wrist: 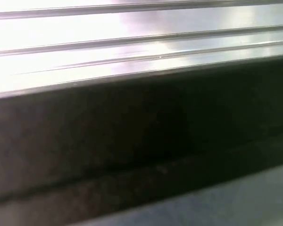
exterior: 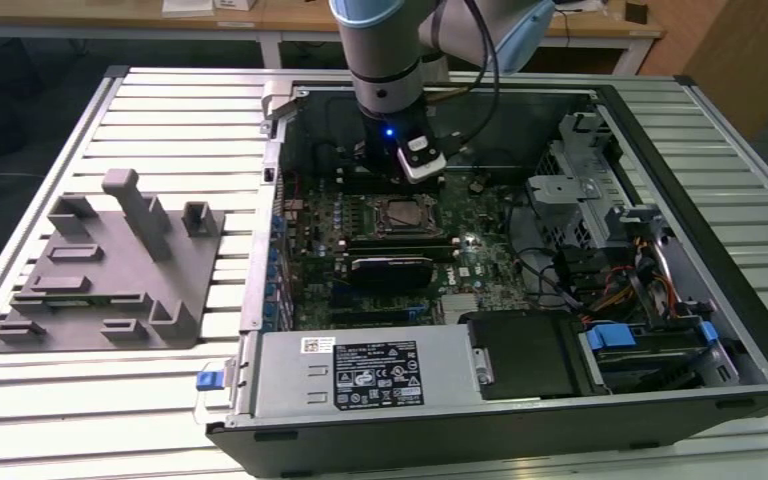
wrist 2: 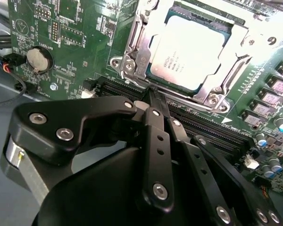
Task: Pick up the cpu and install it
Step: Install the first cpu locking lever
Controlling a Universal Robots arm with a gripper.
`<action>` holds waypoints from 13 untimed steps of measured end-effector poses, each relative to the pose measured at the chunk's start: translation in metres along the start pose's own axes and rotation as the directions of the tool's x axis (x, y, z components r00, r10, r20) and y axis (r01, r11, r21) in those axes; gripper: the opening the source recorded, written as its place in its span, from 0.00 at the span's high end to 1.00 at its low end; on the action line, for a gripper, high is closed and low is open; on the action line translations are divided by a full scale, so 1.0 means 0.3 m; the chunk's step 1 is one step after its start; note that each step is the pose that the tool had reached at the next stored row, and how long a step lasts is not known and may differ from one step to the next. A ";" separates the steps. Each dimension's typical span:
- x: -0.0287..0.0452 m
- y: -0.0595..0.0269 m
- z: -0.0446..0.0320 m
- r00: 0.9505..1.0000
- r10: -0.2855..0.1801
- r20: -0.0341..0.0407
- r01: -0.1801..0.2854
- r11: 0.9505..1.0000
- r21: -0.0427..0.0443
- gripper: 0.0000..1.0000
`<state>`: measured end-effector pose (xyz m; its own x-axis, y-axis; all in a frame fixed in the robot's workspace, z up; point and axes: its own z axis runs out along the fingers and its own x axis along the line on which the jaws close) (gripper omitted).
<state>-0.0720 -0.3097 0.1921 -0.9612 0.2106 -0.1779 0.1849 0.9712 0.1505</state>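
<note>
Your cpu (wrist 2: 188, 52) lies in the socket (wrist 2: 132, 63), seemingly placed; your gripper (wrist 2: 152, 94) hangs by its far edge, pressed together, empty; any move calls for clearing the frame.

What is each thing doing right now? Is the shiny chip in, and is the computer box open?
Small flat silvery-white square cpu: lying flat in its socket.
Dark square metal-framed socket: holds the cpu.
Black end effector: beside the socket, not holding the cpu.
Big black computer case: open, lying on its side.
Grey plastic tray: flat on the slatted metal table, outside the case.
</note>
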 end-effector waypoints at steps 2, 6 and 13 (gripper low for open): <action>-0.001 -0.001 0.000 1.000 -0.003 -0.001 0.003 1.000 -0.001 0.89; -0.002 -0.005 0.000 1.000 -0.005 -0.001 0.005 1.000 -0.002 0.89; -0.014 -0.008 0.003 1.000 -0.010 -0.002 0.010 1.000 -0.003 0.89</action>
<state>-0.0683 -0.3127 0.1918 -0.9634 0.2008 -0.1776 0.1748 0.9729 0.1515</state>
